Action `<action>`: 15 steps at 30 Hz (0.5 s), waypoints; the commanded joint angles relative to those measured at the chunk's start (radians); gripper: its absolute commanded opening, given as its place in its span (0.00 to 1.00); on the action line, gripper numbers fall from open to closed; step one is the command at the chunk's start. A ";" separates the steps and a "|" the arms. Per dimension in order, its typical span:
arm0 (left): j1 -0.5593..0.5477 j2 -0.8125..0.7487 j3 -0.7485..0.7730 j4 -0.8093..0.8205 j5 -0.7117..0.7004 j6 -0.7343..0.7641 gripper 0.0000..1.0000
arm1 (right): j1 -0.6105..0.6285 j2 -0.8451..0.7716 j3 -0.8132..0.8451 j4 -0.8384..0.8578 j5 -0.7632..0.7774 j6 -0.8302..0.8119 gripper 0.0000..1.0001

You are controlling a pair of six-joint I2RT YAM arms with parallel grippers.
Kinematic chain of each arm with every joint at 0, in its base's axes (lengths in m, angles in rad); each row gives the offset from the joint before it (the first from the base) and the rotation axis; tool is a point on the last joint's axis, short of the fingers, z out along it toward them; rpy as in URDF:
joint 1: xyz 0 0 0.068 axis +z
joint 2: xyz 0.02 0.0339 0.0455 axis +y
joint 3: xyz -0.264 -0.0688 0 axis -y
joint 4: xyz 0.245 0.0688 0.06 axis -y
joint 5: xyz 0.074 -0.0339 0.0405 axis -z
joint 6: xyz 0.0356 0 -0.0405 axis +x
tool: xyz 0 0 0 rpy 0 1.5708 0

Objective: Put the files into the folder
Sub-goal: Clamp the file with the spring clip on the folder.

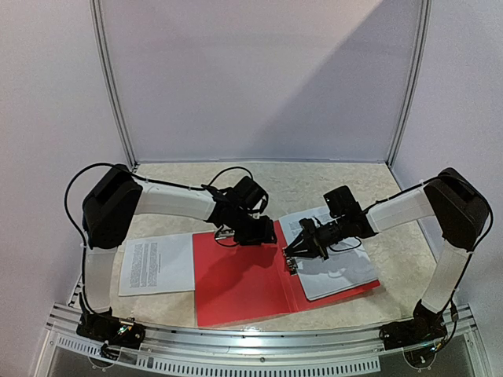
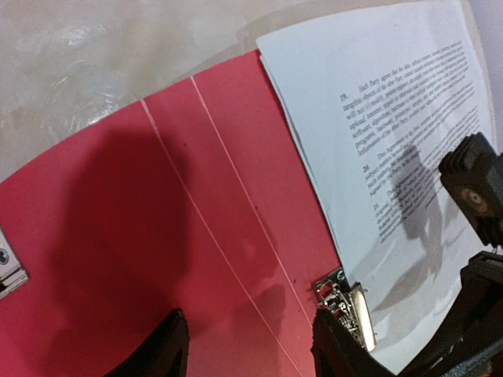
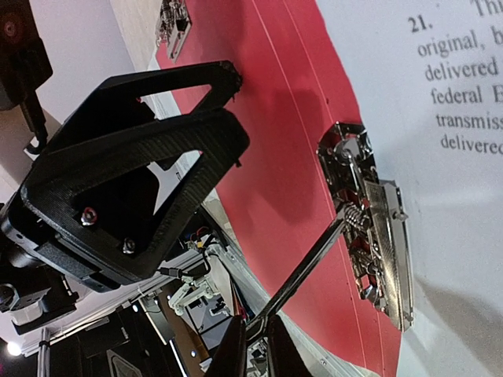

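Lying flat at the left of the table (image 1: 314, 177): one loose file sheet (image 1: 157, 263), white with dense black print. Its right edge lies against the left edge of the folder; whether the two overlap cannot be told.

Centre: folder (image 1: 240, 287), red, opened flat. The left cover is bare but for a metal clip at its far edge, with two thin pale crease lines running beside the spine.

Over the far part of the left cover, near the spine: left gripper (image 2: 247, 345), pointing down at the red surface. Its fingers are parted with nothing between them. Whether the tips touch the cover cannot be told.

At the spine, on the inner edge of the right cover: metal clip (image 3: 369, 236), bright steel with a spring showing. A thin lever (image 3: 306, 263) slants up out of it.

Just right of the spine: right gripper (image 3: 255, 345), reaching in from the right arm. Its fingers are pinched closed on the free end of the lever.

On the right cover: file stack (image 1: 334, 263), white printed sheets lying flat and covering most of that cover. The left edge of the stack sits at the clip, and a strip of red shows along its near edge. Whether the clip's plate presses on the paper cannot be told.
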 commanded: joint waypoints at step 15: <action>-0.016 0.037 0.041 -0.020 0.030 0.001 0.54 | 0.013 -0.009 -0.005 0.038 -0.030 0.007 0.12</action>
